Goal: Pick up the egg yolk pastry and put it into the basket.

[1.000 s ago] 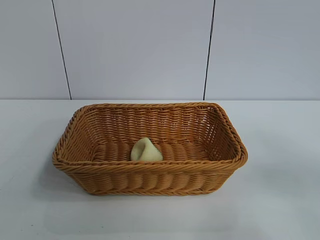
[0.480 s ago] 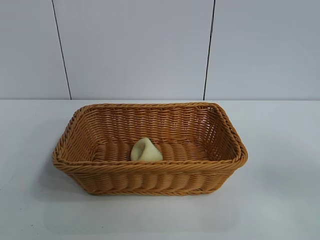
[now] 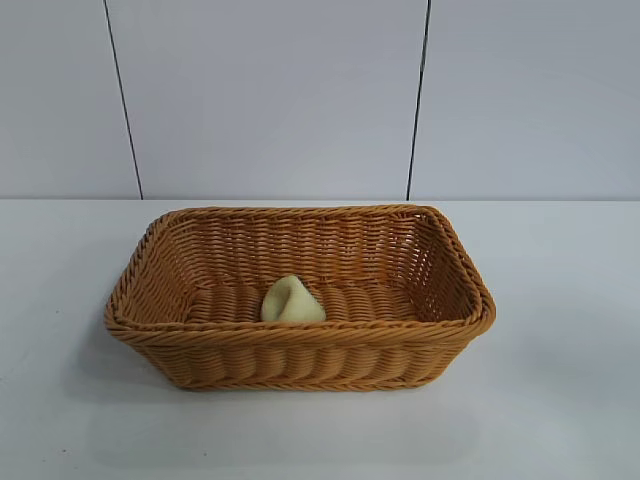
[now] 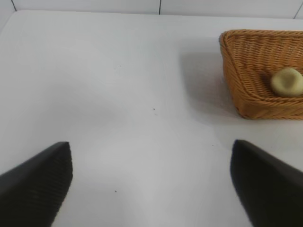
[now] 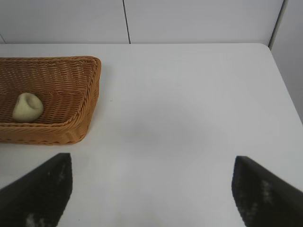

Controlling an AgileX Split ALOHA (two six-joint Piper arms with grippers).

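Note:
The egg yolk pastry (image 3: pixel 292 301), a small pale cream-yellow lump with a dent, lies inside the orange-tan wicker basket (image 3: pixel 300 355) near its front wall. It also shows in the left wrist view (image 4: pixel 286 82) and the right wrist view (image 5: pixel 27 107), inside the basket (image 4: pixel 244 101) (image 5: pixel 71 127). My left gripper (image 4: pixel 151 182) is open and empty over bare table, away from the basket. My right gripper (image 5: pixel 152 187) is open and empty over bare table on the basket's other side. Neither arm shows in the exterior view.
The basket stands in the middle of a white table (image 3: pixel 560 400). A pale panelled wall (image 3: pixel 270 100) with dark seams rises behind the table. The table's edge and a wall corner show in the right wrist view (image 5: pixel 284 80).

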